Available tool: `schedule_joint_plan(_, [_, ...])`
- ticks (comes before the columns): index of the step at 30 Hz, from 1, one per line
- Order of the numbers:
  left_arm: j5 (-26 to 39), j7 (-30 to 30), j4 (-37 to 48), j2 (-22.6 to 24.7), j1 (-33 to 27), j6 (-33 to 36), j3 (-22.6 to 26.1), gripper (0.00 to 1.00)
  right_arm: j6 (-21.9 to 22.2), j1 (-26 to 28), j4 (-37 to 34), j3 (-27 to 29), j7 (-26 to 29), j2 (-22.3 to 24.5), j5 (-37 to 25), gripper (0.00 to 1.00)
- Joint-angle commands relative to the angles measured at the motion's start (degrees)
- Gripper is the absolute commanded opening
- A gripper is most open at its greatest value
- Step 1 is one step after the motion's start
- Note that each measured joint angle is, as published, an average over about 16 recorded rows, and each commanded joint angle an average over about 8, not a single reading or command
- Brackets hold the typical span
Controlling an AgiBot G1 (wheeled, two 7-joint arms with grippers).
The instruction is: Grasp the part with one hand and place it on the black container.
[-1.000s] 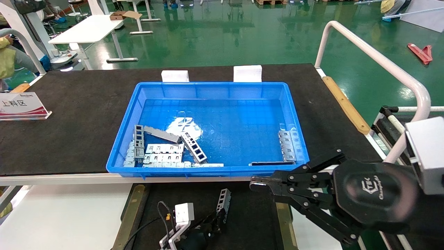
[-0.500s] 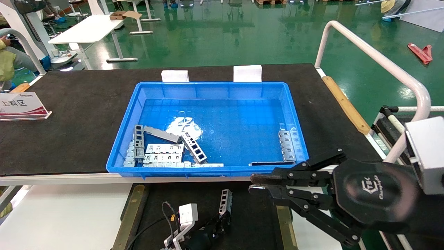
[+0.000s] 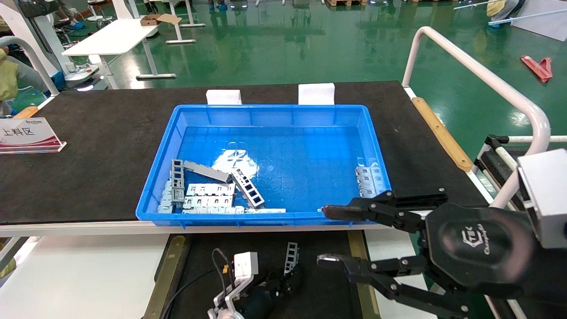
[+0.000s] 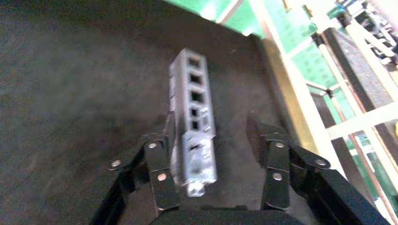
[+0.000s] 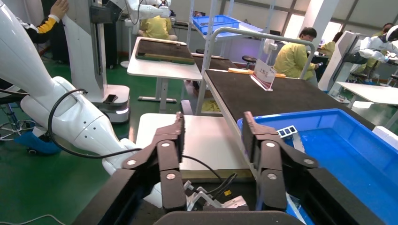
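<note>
The blue plastic crate (image 3: pixel 270 133) holds a heap of silver metal parts (image 3: pixel 208 188) at its 7 o'clock corner and notched plates (image 3: pixel 368 179) at 4 o'clock. Below it, the black container (image 3: pixel 319 283) lies between tan-brass strips (image 3: pixel 166 274). The part (image 3: pixel 291 258) stands tilted over it; the left gripper (image 4: pixel 213 161) has its fingers spread, one pad (image 4: pixel 162 173) touching the part, the other apart. The right gripper (image 3: pixel 325 235) hangs partly open at 4 o'clock. The crate sits on a black tabletop mat (image 3: pixel 88 146); a green floor (image 3: pixel 288 48) lies beyond.
</note>
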Motion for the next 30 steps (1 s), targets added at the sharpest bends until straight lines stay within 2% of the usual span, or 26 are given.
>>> schedule_joint_plan(1, [0.0,0.6,-0.3,-0.1,-0.2,0.4,-0.1,1.00,0.0,0.0,0.0,0.0,0.0,0.0,0.0,1.00])
schedule_joint_plan(9, [2.3,8.1,-2.3,-0.5,1.9,3.4,-4.5,1.00,0.0,0.0,0.0,0.0,0.0,0.0,0.0,1.00])
schedule_joint_plan(15, [4.2,15.3,-4.7,-1.3,5.5,8.7,-9.4,1.00,0.0,0.0,0.0,0.0,0.0,0.0,0.0,1.00])
schedule_joint_plan(18, [4.7,17.2,-6.0,-2.4,7.1,11.7,-10.2,1.00,0.0,0.0,0.0,0.0,0.0,0.0,0.0,1.00])
schedule_joint_plan(22, [5.2,16.6,-8.3,-5.4,8.6,15.1,-8.8,1.00,0.0,0.0,0.0,0.0,0.0,0.0,0.0,1.00])
schedule_joint_plan(30, [5.5,10.3,-16.0,-15.3,9.7,19.0,-4.1,1.00,0.0,0.0,0.0,-0.1,0.0,0.0,0.0,1.00])
